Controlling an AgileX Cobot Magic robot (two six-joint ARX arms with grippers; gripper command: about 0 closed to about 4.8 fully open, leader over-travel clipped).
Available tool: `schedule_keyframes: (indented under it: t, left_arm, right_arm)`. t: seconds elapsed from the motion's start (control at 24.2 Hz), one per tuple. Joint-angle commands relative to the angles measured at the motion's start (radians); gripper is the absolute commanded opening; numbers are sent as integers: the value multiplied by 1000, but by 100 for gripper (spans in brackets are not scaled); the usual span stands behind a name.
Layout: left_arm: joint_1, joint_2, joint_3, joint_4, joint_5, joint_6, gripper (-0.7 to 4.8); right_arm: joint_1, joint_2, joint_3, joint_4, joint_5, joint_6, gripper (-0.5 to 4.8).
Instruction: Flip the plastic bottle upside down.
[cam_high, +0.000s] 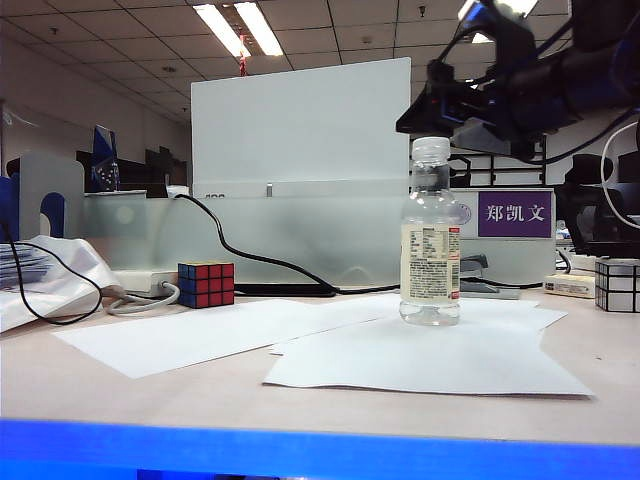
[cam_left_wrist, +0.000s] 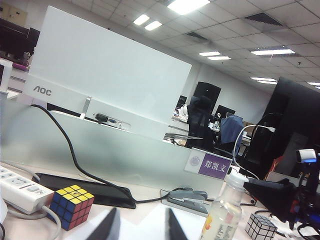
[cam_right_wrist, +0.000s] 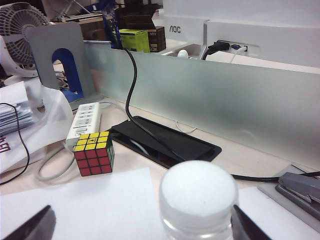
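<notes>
Right wrist view is showing me the white cap of the plastic bottle (cam_right_wrist: 198, 197) directly under the camera, and the two dark fingertips (cam_right_wrist: 31, 226) of the right end effector (cam_right_wrist: 140, 227) are standing wide apart, one on each side of the cap, not touching it. The bottle is standing upright on a sheet of white paper (cam_high: 440, 360) on the tabletop (cam_high: 330, 410). In the exterior view the right end effector (cam_high: 450, 118) is hanging just above the bottle (cam_high: 431, 235), close to its cap.

I am seeing the left end effector (cam_left_wrist: 141, 225) only as two grey fingertips, well apart from the bottle (cam_left_wrist: 223, 212), with a gap between them and nothing inside, so I am reading it as only partly open.

I am judging some risks. The bottle looks light and nearly empty, so if one finger is arriving first, it may push the bottle over. The cap is smooth and narrow, so a grip there may slip during the turning. The paper under the bottle may also slide.

For writing: "AOC" is readable on the monitor back (cam_left_wrist: 105, 65). A purple name plate (cam_high: 514, 214) beside the bottle is carrying three white Chinese characters, 郑凯文. The bottle label has fine print that I cannot read.
</notes>
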Motion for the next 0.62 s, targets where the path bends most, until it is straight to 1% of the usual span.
schedule_keyframes:
  t: [0.04,0.25,0.41,0.62]
  left_arm:
    - [0,1,4,12,-3,8,126]
    - [0,1,4,12,-2,10,126]
    - [0,1,4,12,-2,10,125]
    - [0,1,4,12,-2,10,125]
  right_arm:
    - [-3,13,19,19,21,-24,479]
    - [-3,60,55,15,34,-59,479]
    - [-3,115,96,16,45,-58,479]
    - [-3,136,108,15,123,-65,479]
